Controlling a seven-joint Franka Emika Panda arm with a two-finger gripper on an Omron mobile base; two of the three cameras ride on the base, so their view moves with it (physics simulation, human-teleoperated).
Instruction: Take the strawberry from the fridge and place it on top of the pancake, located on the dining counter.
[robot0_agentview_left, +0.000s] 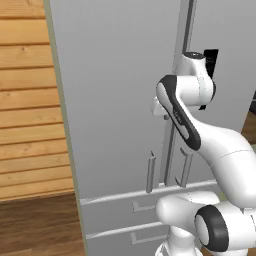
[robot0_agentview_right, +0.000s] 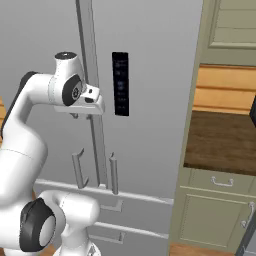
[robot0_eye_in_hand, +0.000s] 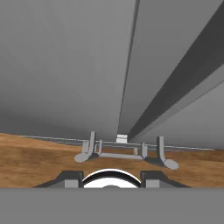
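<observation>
The fridge (robot0_agentview_left: 115, 100) fills the scene, tall and light grey, with both doors closed and two drawers (robot0_agentview_left: 120, 207) below. My gripper (robot0_agentview_right: 83, 115) hangs right against the seam between the doors (robot0_agentview_right: 92, 60), about halfway up, pointing down. In the hand view the gripper (robot0_eye_in_hand: 111, 177) looks down the door fronts to the handle ends (robot0_eye_in_hand: 159, 151) and the wooden floor. Its fingers stand wide apart, and I see nothing between them. The strawberry is hidden behind the closed doors. The pancake and the dining counter are out of view.
A black control panel (robot0_agentview_right: 120, 82) sits on the right door. Right of the fridge, a dark wooden countertop (robot0_agentview_right: 222, 142) lies on sage-green cabinets (robot0_agentview_right: 215, 215). A wood-plank wall (robot0_agentview_left: 27, 100) stands left of the fridge, above a wooden floor (robot0_agentview_left: 40, 225).
</observation>
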